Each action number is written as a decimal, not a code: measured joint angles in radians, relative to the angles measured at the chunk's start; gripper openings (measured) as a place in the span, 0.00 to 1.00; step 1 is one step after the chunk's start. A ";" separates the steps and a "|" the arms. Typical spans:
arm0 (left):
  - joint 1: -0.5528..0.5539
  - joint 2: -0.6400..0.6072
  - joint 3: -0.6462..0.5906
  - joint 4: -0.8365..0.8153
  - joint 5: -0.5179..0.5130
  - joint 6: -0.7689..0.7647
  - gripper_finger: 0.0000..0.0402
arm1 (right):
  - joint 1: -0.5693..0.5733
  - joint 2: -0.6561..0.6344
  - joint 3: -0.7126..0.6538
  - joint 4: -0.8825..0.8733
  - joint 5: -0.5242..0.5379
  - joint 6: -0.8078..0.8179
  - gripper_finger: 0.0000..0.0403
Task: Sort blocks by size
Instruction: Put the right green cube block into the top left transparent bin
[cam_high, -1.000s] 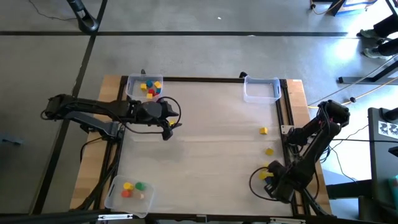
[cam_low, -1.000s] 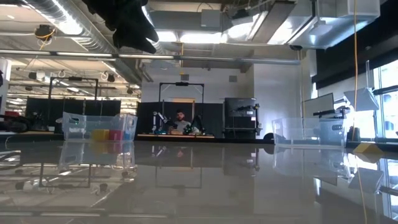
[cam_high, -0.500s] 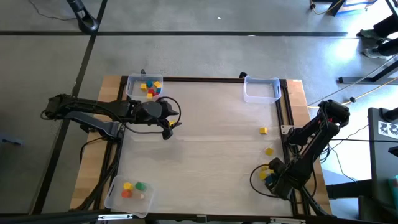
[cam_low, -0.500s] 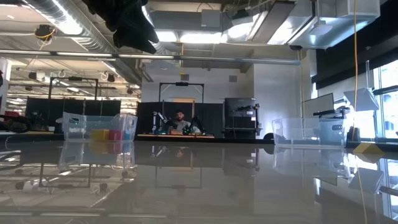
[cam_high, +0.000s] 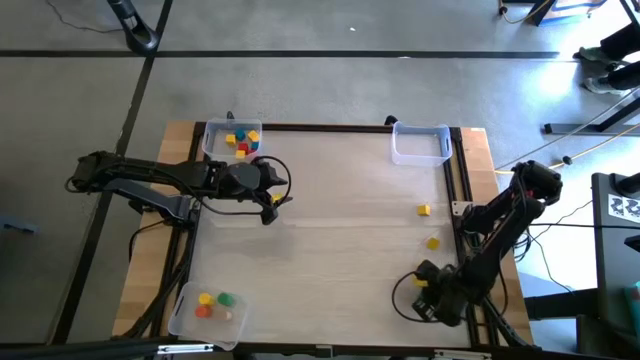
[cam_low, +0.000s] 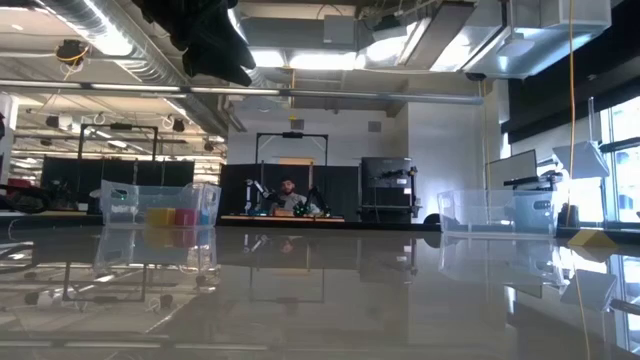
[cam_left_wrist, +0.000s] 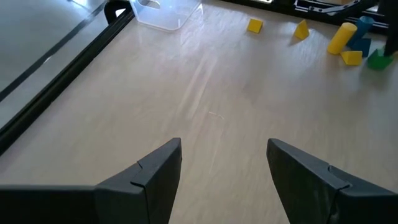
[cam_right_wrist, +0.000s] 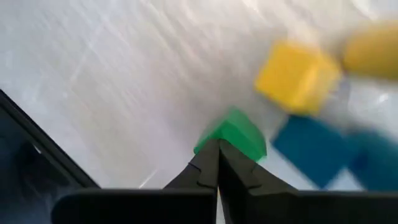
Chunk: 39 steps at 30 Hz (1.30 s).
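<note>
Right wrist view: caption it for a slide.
Right gripper shut, fingertips against a green block; yellow block and blue block beyond.

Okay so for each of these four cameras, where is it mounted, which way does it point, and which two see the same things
High view: overhead, looking straight down at the table; both arms show.
Low view: at tabletop height, looking level across into the room; a dark arm part hangs at top left.
Left wrist view: on the left arm, looking past its open fingers across bare tabletop toward the far blocks.
Right wrist view: on the right arm, close to the table; shut fingers touch a green block.
Shared: high and left wrist views both show the empty tray and two loose yellow blocks.
</note>
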 joint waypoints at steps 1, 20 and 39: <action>0.000 0.000 0.000 0.001 0.000 0.000 0.56 | -0.016 0.000 0.000 0.005 0.015 -0.036 0.01; 0.000 0.000 0.000 -0.005 0.000 0.001 0.56 | -0.151 -0.004 0.164 -0.129 -0.062 -0.479 0.01; 0.000 0.000 0.000 0.045 0.000 0.020 0.56 | -0.026 -0.005 -0.020 0.019 -0.076 -0.351 0.01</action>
